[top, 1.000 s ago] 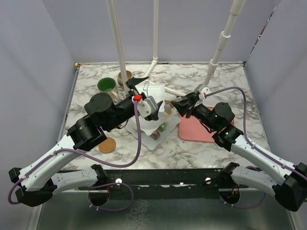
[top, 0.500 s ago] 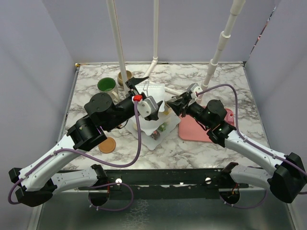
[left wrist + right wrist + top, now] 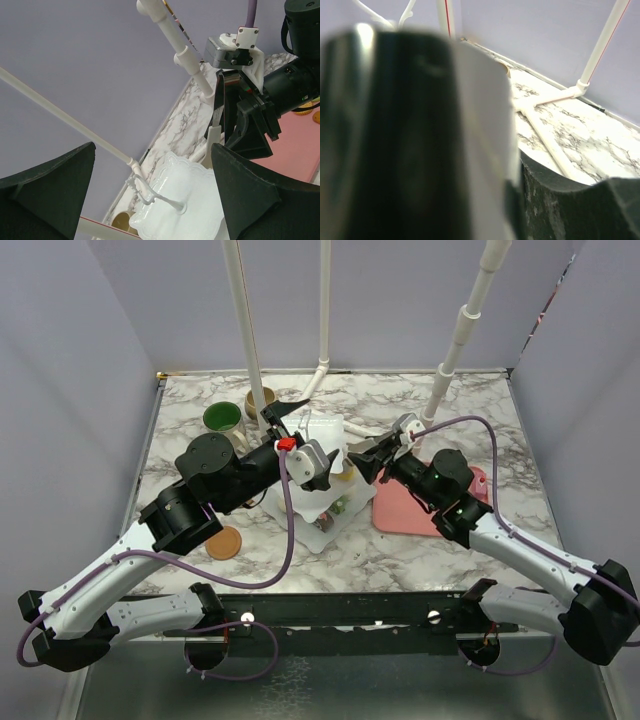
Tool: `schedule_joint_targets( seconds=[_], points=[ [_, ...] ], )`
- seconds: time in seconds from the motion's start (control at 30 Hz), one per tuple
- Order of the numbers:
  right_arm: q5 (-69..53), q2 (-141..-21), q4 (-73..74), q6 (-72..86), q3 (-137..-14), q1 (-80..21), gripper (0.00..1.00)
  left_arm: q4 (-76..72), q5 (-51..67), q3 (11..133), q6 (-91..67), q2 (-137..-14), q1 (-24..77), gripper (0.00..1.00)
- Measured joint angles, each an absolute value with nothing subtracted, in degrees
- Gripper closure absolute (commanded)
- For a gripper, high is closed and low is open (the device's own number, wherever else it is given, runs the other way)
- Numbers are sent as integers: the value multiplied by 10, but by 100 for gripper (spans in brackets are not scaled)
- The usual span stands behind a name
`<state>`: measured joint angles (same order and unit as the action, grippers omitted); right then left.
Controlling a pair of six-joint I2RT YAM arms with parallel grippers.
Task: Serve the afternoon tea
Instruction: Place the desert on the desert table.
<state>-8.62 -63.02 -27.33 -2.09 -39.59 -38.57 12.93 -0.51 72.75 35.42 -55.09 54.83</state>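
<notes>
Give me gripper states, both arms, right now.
Left gripper: open, holding nothing, over the white stand.
Right gripper: cannot tell, the views are too blurred or blocked.

Setting: robot test cell in a lab, not a home or café. Evidence:
- Plain lavender walls (image 3: 60, 390) box in a marble-print table (image 3: 400, 550) on three sides.
- White plastic pipes (image 3: 245, 330) stand as a frame beyond the left gripper (image 3: 318, 428) and right gripper (image 3: 362, 453).
- Behind the grippers, at the near edge, two arms (image 3: 150, 550) are bolted to a black rail (image 3: 350, 610), with purple cables (image 3: 290, 530) exposed.
- Below the left gripper, the pastries (image 3: 341, 506) look like toys, though they are small in this view.
</notes>
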Motion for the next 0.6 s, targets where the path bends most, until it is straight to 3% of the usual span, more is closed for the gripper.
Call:
schedule_joint_targets(
  seconds=[0.3,0.6],
  points=[
    [1,-554,-255,-14,-377,-386,47,129,-5,728,354,-551,548,1],
    [323,-505,-176,33,-356,-380,48,129,-2,728,354,-551,548,1]
  ],
)
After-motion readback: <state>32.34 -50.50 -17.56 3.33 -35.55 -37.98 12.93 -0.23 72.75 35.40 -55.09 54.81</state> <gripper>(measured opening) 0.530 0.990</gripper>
